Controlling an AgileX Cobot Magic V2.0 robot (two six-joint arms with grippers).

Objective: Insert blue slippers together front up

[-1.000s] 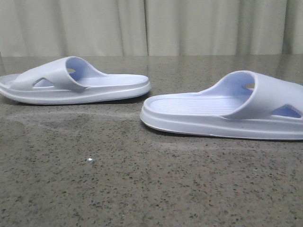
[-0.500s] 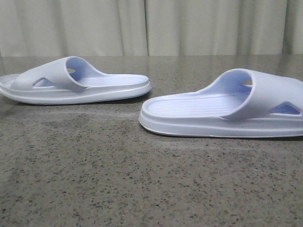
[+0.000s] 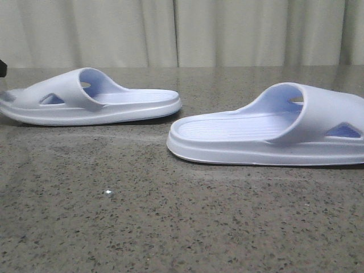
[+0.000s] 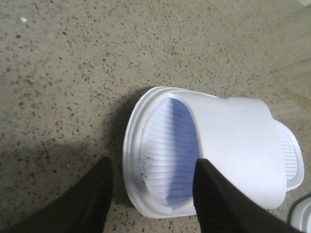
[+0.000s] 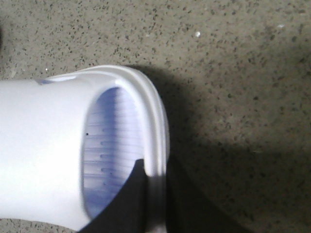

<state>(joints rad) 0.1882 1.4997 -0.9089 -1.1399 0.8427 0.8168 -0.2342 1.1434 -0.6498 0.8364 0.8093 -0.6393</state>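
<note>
The left gripper (image 4: 150, 196) straddles the left slipper's (image 3: 91, 102) toe rim, fingers spread. The right gripper (image 5: 153, 199) pinches the right slipper (image 3: 273, 133), at three o'clock on the table (image 3: 170, 227), by its toe rim.

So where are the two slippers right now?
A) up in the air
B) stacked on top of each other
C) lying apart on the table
C: the left pale lavender-blue foam slipper and the right one both rest on the speckled stone table, a gap between them.

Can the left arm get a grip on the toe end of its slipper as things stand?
Probably yes. The left gripper is open and already straddles the rim at the toe end of the left slipper: one finger inside on the footbed, the other outside over the table. Nothing blocks closing.
</note>
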